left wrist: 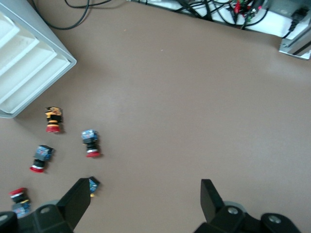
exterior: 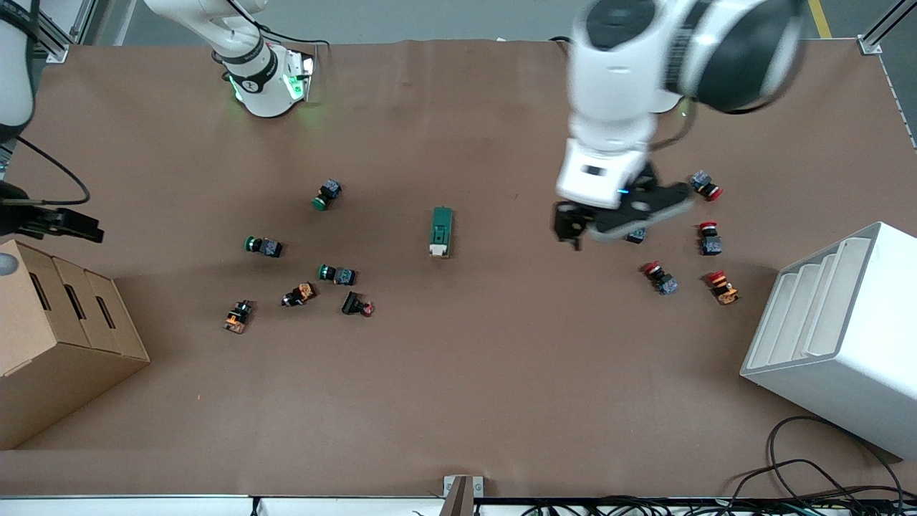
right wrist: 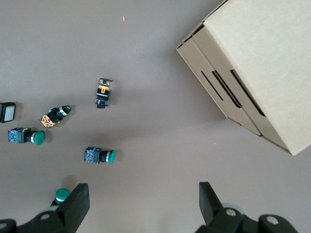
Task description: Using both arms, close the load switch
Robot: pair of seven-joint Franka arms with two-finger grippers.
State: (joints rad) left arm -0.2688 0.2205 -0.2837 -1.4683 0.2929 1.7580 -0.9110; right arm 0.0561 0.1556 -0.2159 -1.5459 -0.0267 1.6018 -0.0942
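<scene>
One load switch [exterior: 441,231] lies on the table [exterior: 458,401]. Three green buttons [exterior: 261,246] and four red buttons [exterior: 709,238] lie around it. The left gripper [exterior: 598,228] hangs over the red ones and the right gripper [exterior: 54,223] hangs by the cardboard box [exterior: 57,344]. Both have fingers wide apart and empty.

robot lab: brown-covered table [exterior: 458,401], aluminium framing [exterior: 885,25]

Dark green load switch [exterior: 441,231], flat mid-table

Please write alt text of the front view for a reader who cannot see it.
A dark green load switch lies untouched mid-table, green push buttons scattered toward the right arm's end. The open left gripper hangs over red push buttons; the right gripper waits above a cardboard box.
</scene>
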